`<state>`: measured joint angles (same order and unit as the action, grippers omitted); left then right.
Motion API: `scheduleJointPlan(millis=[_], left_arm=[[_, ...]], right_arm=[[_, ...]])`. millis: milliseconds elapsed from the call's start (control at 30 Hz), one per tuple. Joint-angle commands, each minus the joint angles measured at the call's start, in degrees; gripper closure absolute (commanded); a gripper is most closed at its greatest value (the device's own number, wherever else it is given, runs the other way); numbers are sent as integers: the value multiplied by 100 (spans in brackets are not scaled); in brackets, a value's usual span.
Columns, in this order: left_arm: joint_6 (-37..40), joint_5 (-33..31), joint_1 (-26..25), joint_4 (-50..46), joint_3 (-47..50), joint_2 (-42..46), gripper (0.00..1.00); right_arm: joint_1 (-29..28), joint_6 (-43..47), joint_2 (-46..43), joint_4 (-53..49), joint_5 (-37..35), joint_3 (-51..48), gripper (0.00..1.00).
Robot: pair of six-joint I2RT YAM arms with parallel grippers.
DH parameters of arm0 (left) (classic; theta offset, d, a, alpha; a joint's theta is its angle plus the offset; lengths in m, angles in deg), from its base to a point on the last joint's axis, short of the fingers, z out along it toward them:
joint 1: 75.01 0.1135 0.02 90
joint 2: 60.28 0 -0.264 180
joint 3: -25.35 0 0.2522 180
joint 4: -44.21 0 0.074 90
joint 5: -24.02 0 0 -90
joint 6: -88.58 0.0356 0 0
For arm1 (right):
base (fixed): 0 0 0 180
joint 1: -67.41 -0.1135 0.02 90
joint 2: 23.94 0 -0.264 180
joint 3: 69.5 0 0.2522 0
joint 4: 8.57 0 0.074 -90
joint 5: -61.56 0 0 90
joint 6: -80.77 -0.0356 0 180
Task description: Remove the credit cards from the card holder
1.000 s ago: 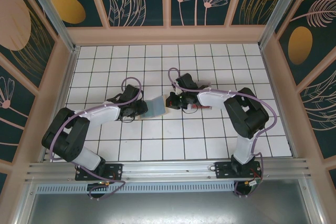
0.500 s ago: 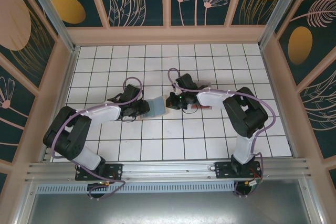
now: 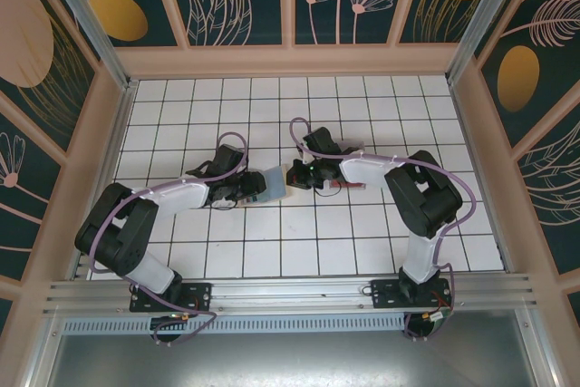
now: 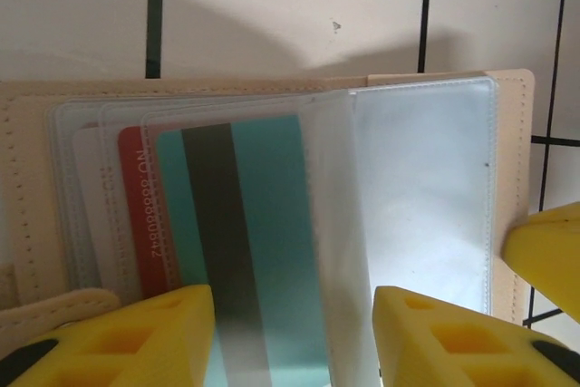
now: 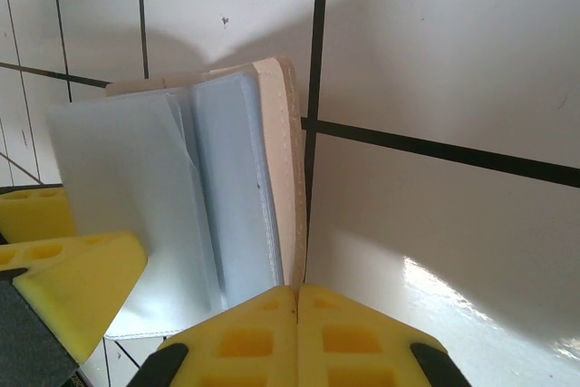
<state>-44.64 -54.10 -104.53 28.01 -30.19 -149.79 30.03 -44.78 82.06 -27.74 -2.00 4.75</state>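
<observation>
near edge: both arms reach in from their bases toward the middle of the table (image 3: 299, 256).

left hand (image 4: 294, 337): fingers spread, nothing pinched. a gap stands between the 2 yellow pads and the front sleeve lies across it. i read this as a hand set to bracket a card before closing, not a grip.

card holder (image 3: 272, 182): lies open on the table between the 2 hands, tan cover underneath, clear sleeves (image 4: 426, 178) fanned on top. the teal card (image 4: 272, 251), with a dark stripe, sits in the front sleeve in line with the left hand, so it looks the likely first pull. a red card (image 4: 136, 215) and a pale card (image 4: 91, 188) are tucked behind it, each in its own sleeve.

right hand (image 5: 294, 314): fingers pressed together, tips at the holder's tan edge on the side away from the left hand. i judge it is there to pin the cover so the holder neither slides nor folds when a card is drawn. whether it bears down or only touches, i cannot tell.

task: 3 cards seen, none out yet.
</observation>
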Motion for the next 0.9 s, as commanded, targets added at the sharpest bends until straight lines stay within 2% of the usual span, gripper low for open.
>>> scheduleJointPlan(millis=[0,267,500,600,733,867], left_arm=[[170,288,8,187,-117,195,49],[138,937,-12,683,-322,-64,60],[80,1080,-354,827,-754,-487,64],[45,877,-380,724,-744,-458,66],[126,202,-355,226,-705,-203,72],[10,-301,-154,27,-356,235,76]], right_arm=[[-32,-31,88,-59,-16,156,100],[-23,-29,90,-62,-42,165,100],[3,-62,80,-55,-99,136,100],[12,-32,71,-117,-154,178,98],[64,-10,18,-196,-256,224,80],[135,69,-110,-331,-382,384,75]])
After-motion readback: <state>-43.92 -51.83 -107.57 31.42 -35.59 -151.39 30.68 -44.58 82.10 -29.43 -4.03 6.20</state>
